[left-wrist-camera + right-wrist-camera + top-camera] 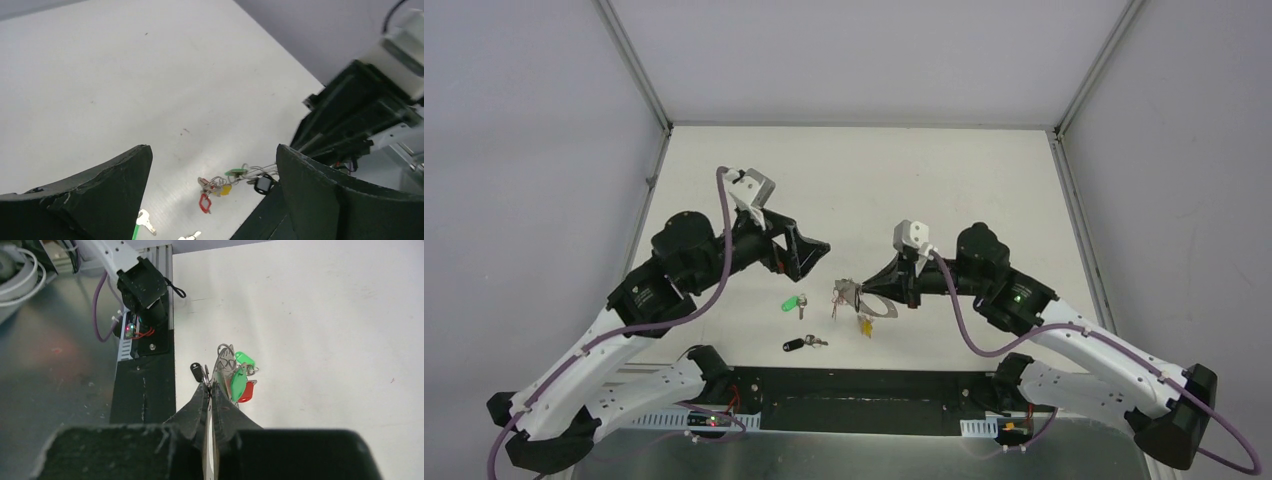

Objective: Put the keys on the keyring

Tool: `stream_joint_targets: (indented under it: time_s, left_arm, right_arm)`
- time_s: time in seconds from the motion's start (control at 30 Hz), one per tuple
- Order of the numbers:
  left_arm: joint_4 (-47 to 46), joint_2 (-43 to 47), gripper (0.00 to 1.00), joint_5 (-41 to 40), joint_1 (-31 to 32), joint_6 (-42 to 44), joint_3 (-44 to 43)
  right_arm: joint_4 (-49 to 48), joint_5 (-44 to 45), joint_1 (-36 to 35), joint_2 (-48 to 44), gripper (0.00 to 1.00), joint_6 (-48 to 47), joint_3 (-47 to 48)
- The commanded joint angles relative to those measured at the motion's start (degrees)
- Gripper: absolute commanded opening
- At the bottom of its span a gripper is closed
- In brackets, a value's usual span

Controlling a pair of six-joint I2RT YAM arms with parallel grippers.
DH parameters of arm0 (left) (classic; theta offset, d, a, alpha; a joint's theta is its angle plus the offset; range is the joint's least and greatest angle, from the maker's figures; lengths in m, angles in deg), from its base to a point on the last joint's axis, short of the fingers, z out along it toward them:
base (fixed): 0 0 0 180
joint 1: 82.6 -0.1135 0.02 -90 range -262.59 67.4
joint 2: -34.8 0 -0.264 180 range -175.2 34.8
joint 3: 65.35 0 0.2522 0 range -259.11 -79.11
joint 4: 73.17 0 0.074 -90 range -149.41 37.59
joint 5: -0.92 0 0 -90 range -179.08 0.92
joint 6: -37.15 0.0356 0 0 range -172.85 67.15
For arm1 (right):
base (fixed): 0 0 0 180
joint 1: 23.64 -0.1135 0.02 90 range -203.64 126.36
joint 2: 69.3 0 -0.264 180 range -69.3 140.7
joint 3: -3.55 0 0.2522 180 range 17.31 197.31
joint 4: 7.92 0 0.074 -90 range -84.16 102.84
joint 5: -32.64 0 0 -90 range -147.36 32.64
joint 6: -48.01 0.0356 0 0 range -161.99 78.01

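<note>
1. Surface: flat white table (874, 180), matte, with a few faint marks. A dark strip runs along its near edge, where the arm bases sit.
2. Room: plain grey walls (524, 150) on 3 sides, with 2 slanted aluminium posts (636, 65) at the far corners.
3. Count: 2 arms, 2 claws, 1 keyring, 2 loose keys.
4. Left claw (816, 262): fingers (100, 195) spread wide apart, holding nothing, hovering above the table left of centre.
5. Right claw (849, 287): tips pressed together, clamped on the keyring (876, 307) near the table's middle.
6. Caps on the keyring: 1 green (239, 382), 1 red (245, 395), 1 yellow (864, 325), bunched just past the claw tips.
7. Green-capped key (792, 302): flat on the table, left of the keyring, off the ring.
8. Black-capped key (796, 345): flat on the table, nearer the bases, apart from the green one.
</note>
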Motion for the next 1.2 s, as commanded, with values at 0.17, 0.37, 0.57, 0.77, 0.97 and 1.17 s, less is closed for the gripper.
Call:
stream_joint_targets:
  time_s: [0.17,0.37,0.57,0.77,0.97,1.17]
  left_arm:
    - [11.09,-10.01,0.91,-6.12,-2.39,-15.89,-1.36]
    - [12.23,-10.78,0.93,-3.16,-5.74,-32.25,7.17]
    - [18.14,-11.73,0.92,-1.22,-6.89,-38.72,11.06]
    - [19.67,-14.91,0.78,2.78,-6.99,-42.33,14.73]
    - [22.73,-22.55,0.56,4.15,-6.99,-32.96,14.95]
    - [24.71,-29.69,0.40,5.64,-6.94,-23.71,12.75]
  right_arm:
    - [13.94,-10.01,0.07,-4.73,0.00,-28.80,3.30]
    - [15.95,-7.64,0.07,-6.97,0.00,-30.43,2.99]
    - [11.10,-4.85,0.07,-6.90,0.00,-16.93,-0.65]
    - [5.12,-0.31,0.08,-9.96,0.00,-5.70,-5.92]
    - [5.54,6.59,0.07,-15.86,0.00,-1.22,-8.73]
    - [6.21,11.00,0.00,-18.78,0.00,2.38,-10.03]
